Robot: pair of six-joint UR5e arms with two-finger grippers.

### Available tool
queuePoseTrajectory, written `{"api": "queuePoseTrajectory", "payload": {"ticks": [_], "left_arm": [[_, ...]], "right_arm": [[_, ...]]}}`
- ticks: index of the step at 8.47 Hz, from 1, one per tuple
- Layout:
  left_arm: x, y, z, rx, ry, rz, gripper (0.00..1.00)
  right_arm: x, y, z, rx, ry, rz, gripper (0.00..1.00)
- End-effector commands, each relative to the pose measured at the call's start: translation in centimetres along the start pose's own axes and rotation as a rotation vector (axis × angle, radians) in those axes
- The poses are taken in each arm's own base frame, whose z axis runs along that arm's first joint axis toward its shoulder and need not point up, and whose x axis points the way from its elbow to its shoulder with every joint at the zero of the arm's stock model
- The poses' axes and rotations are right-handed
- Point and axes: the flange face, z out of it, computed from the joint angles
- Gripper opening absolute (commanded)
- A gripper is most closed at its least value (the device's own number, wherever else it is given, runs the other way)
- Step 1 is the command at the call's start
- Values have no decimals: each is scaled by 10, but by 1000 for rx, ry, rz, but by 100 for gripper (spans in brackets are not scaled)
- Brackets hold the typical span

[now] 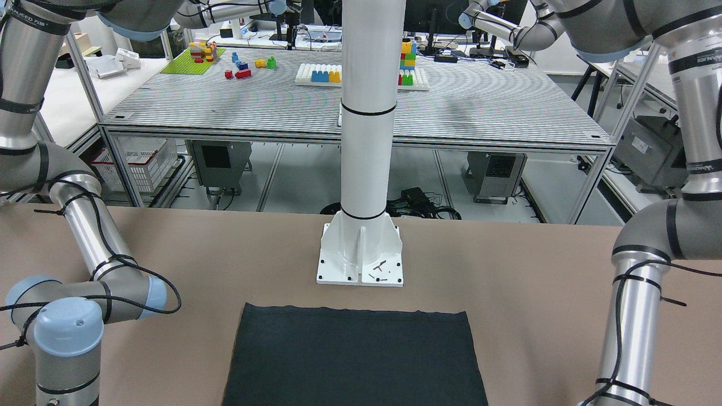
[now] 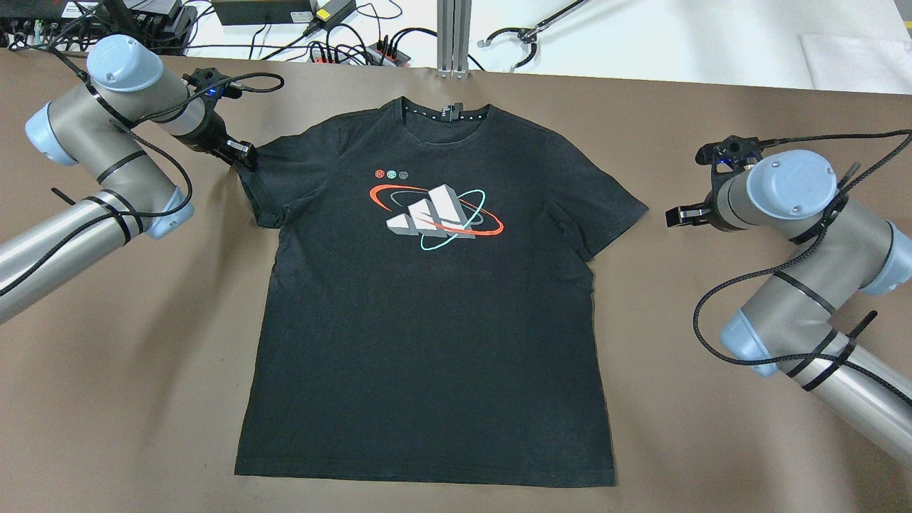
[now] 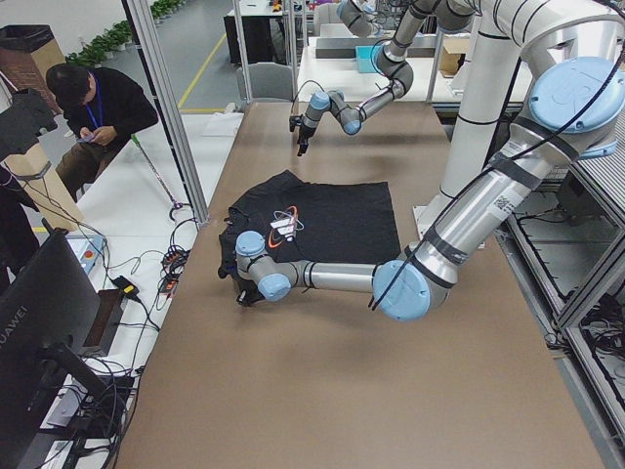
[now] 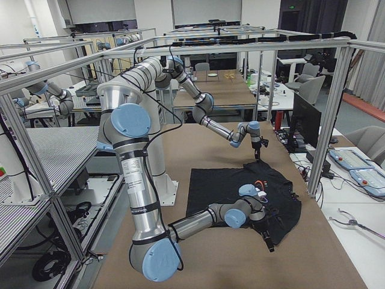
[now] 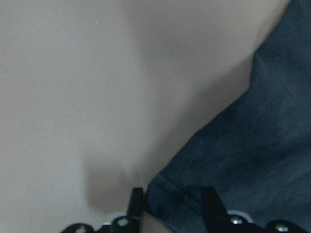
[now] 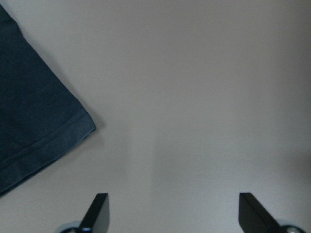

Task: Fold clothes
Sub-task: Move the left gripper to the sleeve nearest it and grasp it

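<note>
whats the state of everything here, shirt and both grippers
t-shirt: spread flat on the table, print up, unfolded
left gripper: open, fingers either side of a sleeve hem
right gripper: open wide, over bare table, apart from the other sleeve

A dark charcoal garment of soft thin fabric (image 5: 243,160) spreads from 2 to 5 o'clock over a plain grey-beige tabletop (image 5: 97,87). At 6 o'clock its hem lies between the left gripper's (image 5: 174,208) parted black fingers (image 5: 136,201).

Black T-shirt (image 2: 427,320), printed front up, flat, unfolded on table (image 2: 107,399), collar toward its far edge.
</note>
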Motion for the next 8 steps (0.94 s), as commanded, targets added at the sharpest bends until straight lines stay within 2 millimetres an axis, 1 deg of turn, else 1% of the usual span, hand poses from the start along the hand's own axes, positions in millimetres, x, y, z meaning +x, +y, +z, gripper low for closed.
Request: {"api": "queuePoseTrajectory", "payload": {"ticks": [1, 2, 3, 4, 5, 6, 7, 8], "left_arm": [[1, -3, -4, 7, 3, 1, 0], [2, -7, -9, 16, 5, 0, 0], [-2, -13, -20, 17, 26, -7, 0], [6, -20, -37, 46, 41, -4, 0], [24, -25, -55, 65, 79, -49, 0], [50, -32, -76, 86, 125, -95, 0], [72, -34, -89, 105, 154, -165, 0], [100, -39, -99, 116, 177, -224, 0]], "right_arm": [[0, 0, 0, 0, 0, 0, 94], [0, 0, 0, 0, 0, 0, 94], [0, 0, 0, 0, 0, 0, 94], [0, 0, 0, 0, 0, 0, 94], [0, 0, 0, 0, 0, 0, 94], [-1, -1, 0, 1, -1, 0, 94], [-1, -1, 0, 1, -1, 0, 94], [-1, -1, 0, 1, -1, 0, 94]]}}
